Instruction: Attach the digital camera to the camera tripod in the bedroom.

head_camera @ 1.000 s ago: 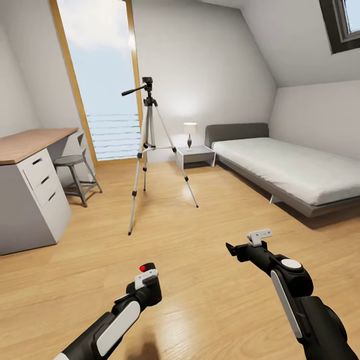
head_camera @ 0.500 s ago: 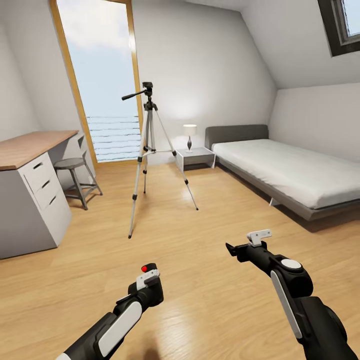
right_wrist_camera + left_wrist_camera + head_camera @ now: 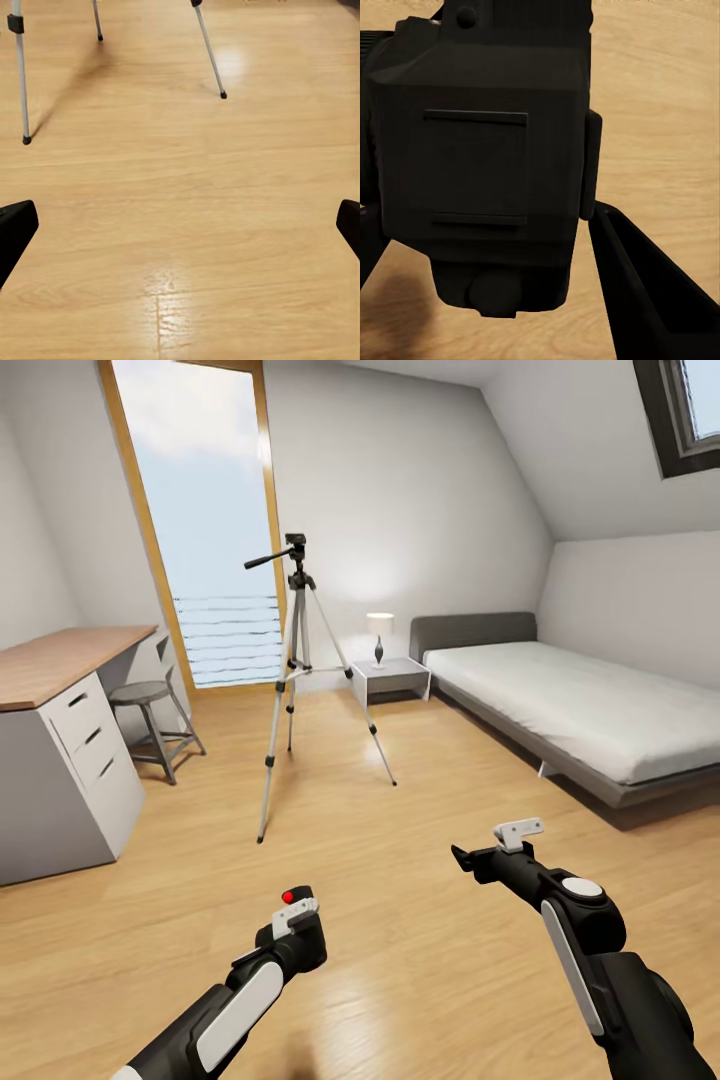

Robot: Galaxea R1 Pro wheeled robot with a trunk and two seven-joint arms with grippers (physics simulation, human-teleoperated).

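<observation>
The camera tripod (image 3: pixel 292 660) stands on the wood floor of the bedroom, in front of the tall window, its black head and pan handle (image 3: pixel 270 556) bare. My left gripper (image 3: pixel 296 926) is low in the head view, well short of the tripod, and shut on the digital camera (image 3: pixel 289 897), whose red button shows on top. In the left wrist view the camera's black body (image 3: pixel 480 150) sits between the fingers (image 3: pixel 652 292). My right gripper (image 3: pixel 468 857) hangs open over the floor, fingertips (image 3: pixel 16 229) wide apart, with three tripod legs (image 3: pixel 211 54) ahead of it.
A white desk with drawers (image 3: pixel 70 760) and a grey stool (image 3: pixel 150 705) stand at the left. A nightstand with a lamp (image 3: pixel 388 672) and the grey-framed bed (image 3: pixel 580 710) are at the right. Bare wood floor (image 3: pixel 400 810) lies between me and the tripod.
The whole picture has slid down a little, so the camera moved. Both arms keep their pose, and the left gripper still holds the digital camera.
</observation>
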